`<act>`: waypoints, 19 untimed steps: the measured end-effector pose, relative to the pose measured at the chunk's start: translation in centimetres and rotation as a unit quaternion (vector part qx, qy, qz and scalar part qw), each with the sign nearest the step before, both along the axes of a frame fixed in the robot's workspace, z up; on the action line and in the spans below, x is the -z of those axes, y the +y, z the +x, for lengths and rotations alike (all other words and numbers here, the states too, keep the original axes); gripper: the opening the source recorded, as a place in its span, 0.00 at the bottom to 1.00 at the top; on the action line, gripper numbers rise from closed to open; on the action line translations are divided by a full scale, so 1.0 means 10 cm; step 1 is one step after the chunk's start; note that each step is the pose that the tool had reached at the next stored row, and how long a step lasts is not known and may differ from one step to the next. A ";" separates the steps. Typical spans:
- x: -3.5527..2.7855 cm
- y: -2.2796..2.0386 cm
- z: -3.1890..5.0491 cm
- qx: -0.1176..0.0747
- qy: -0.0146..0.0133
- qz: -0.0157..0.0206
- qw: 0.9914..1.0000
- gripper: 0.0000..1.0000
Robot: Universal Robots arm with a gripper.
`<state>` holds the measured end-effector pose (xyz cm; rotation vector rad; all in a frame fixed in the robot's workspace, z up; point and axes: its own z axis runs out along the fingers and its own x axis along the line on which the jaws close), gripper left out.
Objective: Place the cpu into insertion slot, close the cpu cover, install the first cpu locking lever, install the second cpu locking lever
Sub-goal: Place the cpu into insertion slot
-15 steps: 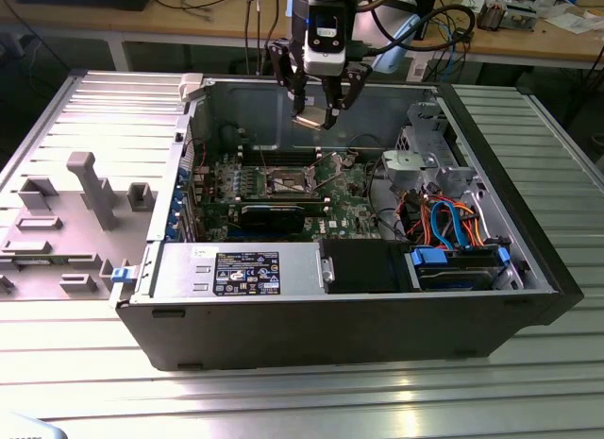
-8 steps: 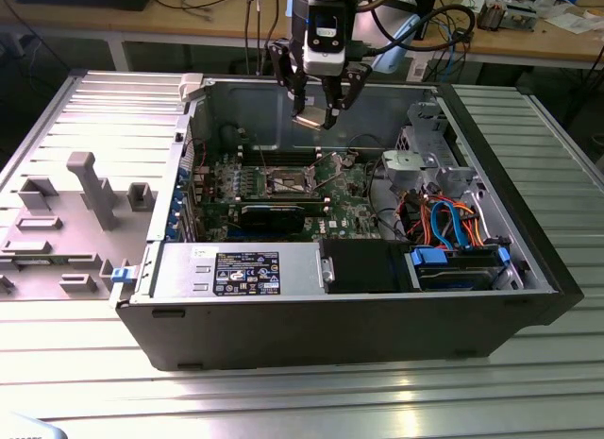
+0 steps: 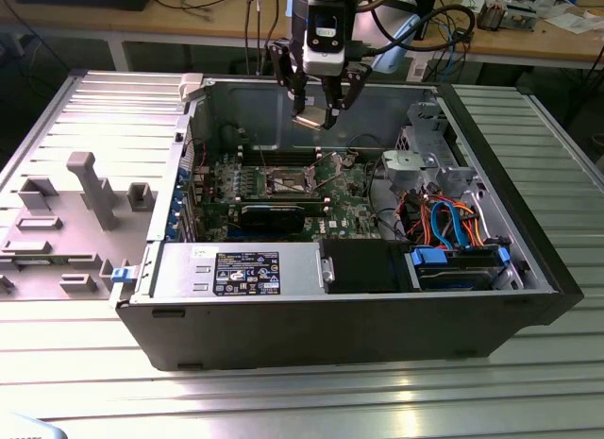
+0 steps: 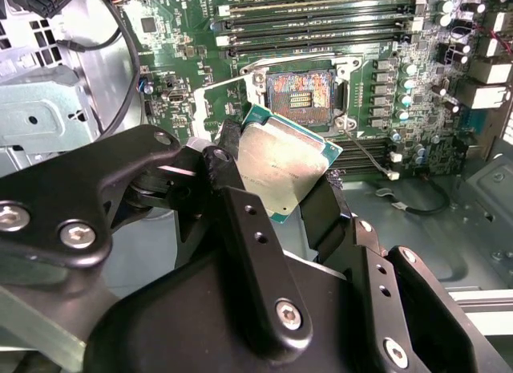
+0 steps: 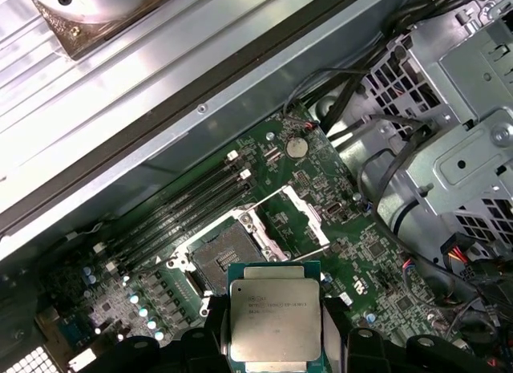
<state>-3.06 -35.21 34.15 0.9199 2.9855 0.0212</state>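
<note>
1. None of the four steps is finished: the slot (image 5: 227, 253) lies bare, and its cover (image 5: 307, 215) stands open beside it.
2. The cpu (image 5: 275, 321) is clamped in the claw (image 3: 317, 116), held well above the slot.
3. The arm points down into the case (image 3: 236, 109), above the slot.

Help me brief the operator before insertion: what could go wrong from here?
1. The gripper holds the cpu only by its edges above the green board; it could slip and drop.
2. The cpu looks tilted; lowered askew, it might seat crooked in the insertion slot and damage the contacts.
3. The open cpu cover lies right beside the slot, so the gripper could catch it.
</note>
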 end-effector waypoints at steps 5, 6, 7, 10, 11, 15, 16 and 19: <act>0.000 0.000 0.000 0.003 0.000 0.000 1.000 0.55; 0.000 0.000 0.000 0.003 0.000 0.000 1.000 0.55; 0.000 0.000 0.000 0.004 0.000 0.000 1.000 0.55; 0.000 0.000 0.000 0.005 0.000 0.000 1.000 0.55; 0.000 0.000 0.000 0.005 0.000 0.000 1.000 0.55; 0.000 0.000 0.000 0.008 0.000 0.000 1.000 0.55; 0.000 0.000 0.000 0.009 0.000 0.000 1.000 0.55; 0.000 0.000 0.000 0.011 0.000 0.000 1.000 0.55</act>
